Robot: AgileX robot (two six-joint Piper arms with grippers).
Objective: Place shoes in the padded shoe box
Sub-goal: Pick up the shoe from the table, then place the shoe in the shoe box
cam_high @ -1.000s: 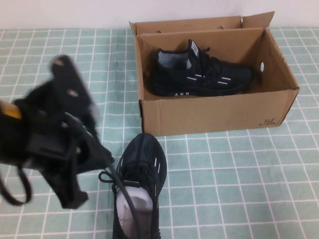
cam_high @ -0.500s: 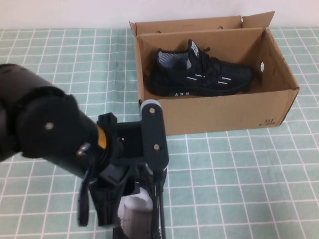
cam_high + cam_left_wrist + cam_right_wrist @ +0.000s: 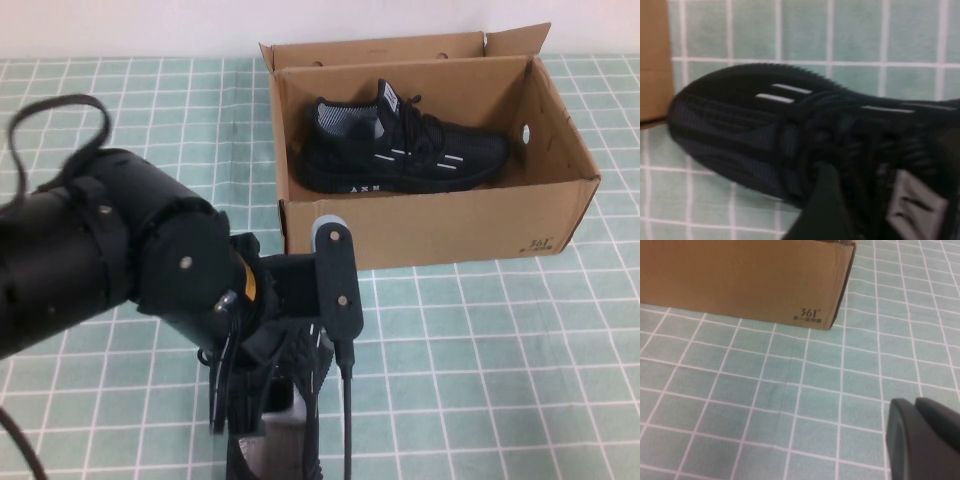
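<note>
One shoe lies in the box, upper centre. The left gripper has dropped over the second shoe, bottom centre, jaws wide. Right gripper: cannot tell.

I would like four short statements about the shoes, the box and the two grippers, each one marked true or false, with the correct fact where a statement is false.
1. One shoe already lies inside the cardboard shoe box. True.
2. The second shoe stands on top of the box's flap. False: it lies on the checked cloth in front of the box.
3. The left gripper is above the second shoe on the cloth. True.
4. The right gripper holds a shoe over the box. False: it holds nothing that can be seen and is over the cloth, beside the box corner with the black print.
</note>
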